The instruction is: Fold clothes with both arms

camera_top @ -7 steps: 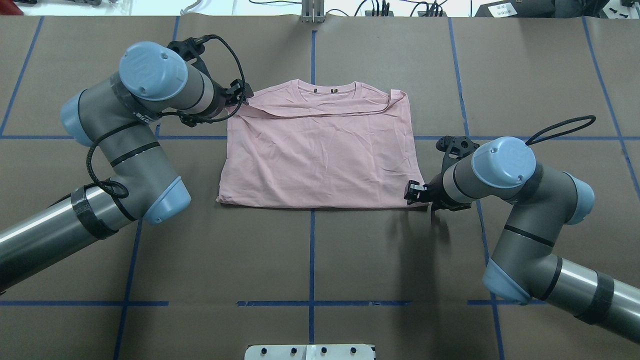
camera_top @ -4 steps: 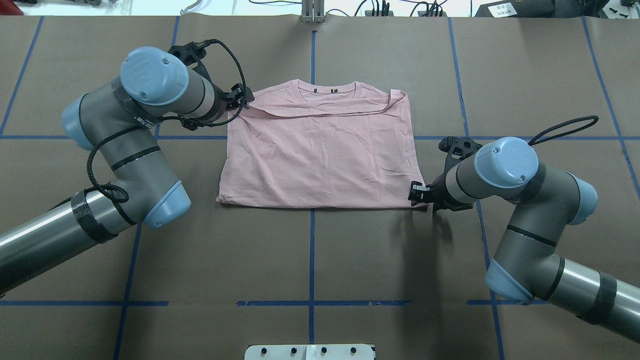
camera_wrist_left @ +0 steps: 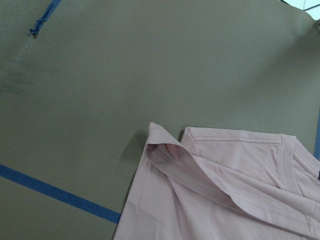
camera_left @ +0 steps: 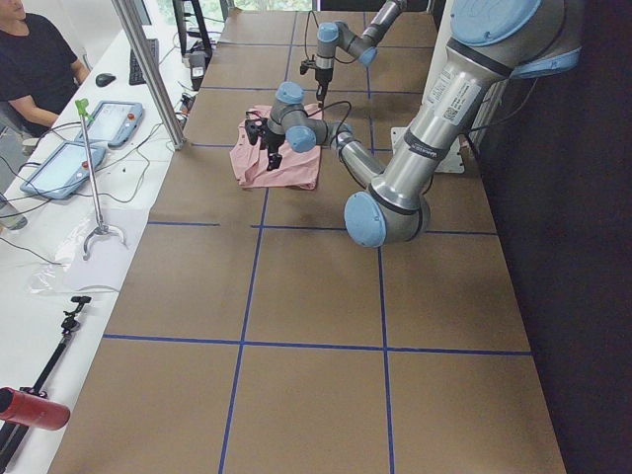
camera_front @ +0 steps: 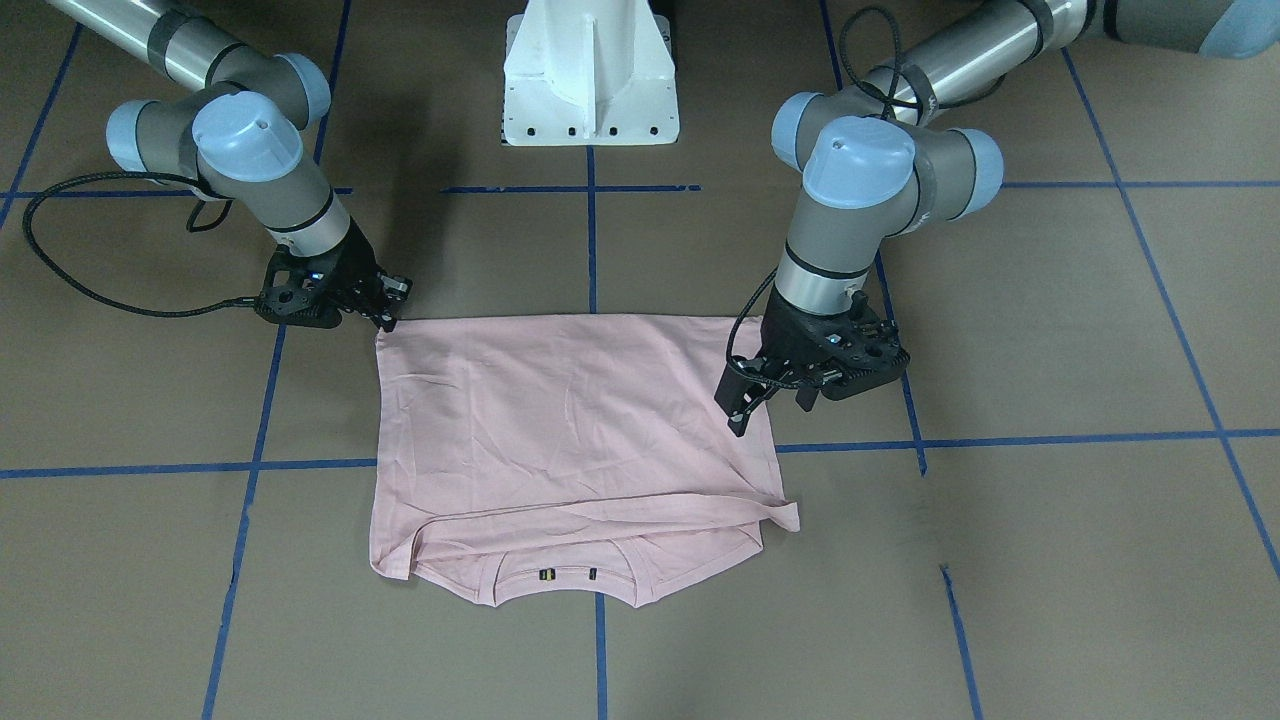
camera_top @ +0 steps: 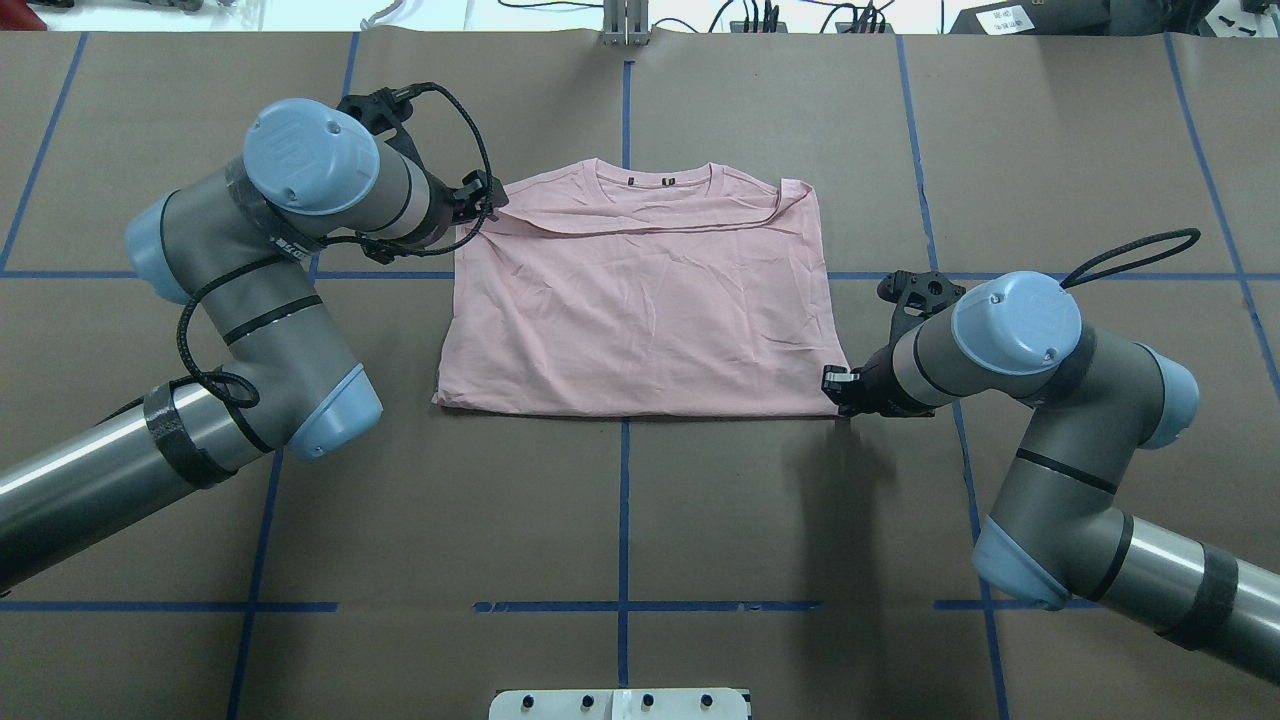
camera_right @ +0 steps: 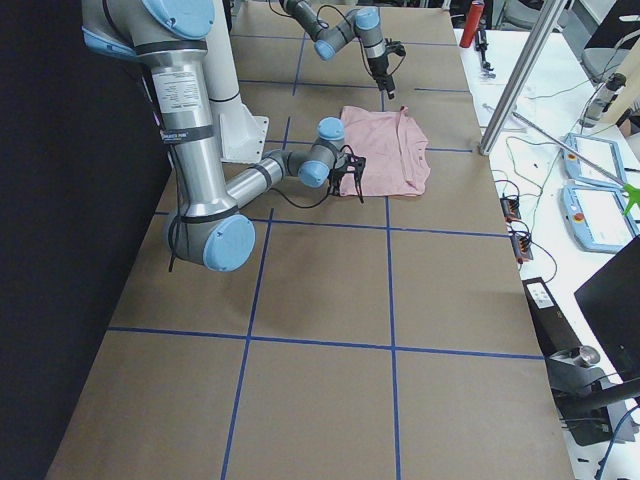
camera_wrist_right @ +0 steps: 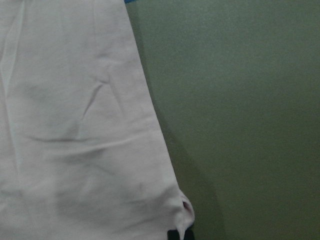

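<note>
Brown table; right hand pinching T-shirt corner, left hand open

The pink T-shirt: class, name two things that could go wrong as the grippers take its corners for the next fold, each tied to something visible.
1. The tucked sleeve at the collar-end corner of the T-shirt puckers up loosely. The left gripper, hovering near it, might pinch only one layer and undo the tuck.
2. The right gripper sits at the very tip of the hem corner. So thin a bite could slip.
</note>
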Robot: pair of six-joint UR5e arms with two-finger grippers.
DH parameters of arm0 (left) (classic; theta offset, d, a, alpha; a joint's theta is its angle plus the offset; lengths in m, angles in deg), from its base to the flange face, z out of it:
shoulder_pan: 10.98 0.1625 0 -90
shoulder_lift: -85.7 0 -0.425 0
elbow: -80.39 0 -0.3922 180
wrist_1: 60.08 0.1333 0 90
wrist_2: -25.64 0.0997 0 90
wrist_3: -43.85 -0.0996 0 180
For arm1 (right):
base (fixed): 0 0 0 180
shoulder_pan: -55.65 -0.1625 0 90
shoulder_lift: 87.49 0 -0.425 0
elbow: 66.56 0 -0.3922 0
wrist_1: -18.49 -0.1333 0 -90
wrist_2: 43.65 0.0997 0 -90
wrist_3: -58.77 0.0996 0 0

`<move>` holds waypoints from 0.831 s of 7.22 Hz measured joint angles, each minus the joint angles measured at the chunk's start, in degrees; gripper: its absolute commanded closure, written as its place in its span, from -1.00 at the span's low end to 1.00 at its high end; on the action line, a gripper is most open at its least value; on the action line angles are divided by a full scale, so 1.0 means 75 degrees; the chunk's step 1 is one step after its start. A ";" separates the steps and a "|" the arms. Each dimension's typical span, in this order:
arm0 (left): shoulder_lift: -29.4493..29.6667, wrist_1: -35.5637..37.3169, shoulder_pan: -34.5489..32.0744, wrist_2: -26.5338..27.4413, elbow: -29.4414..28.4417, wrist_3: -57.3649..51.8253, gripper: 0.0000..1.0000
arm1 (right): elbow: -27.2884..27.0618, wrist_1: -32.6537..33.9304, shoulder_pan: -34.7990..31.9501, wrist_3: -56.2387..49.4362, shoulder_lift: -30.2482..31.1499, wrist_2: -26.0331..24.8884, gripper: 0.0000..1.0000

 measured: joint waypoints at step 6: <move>-0.0002 0.0008 0.0000 0.0028 0.0157 -0.0001 -1.00 | -0.2690 -0.0023 0.1538 0.0135 0.2754 0.0489 1.00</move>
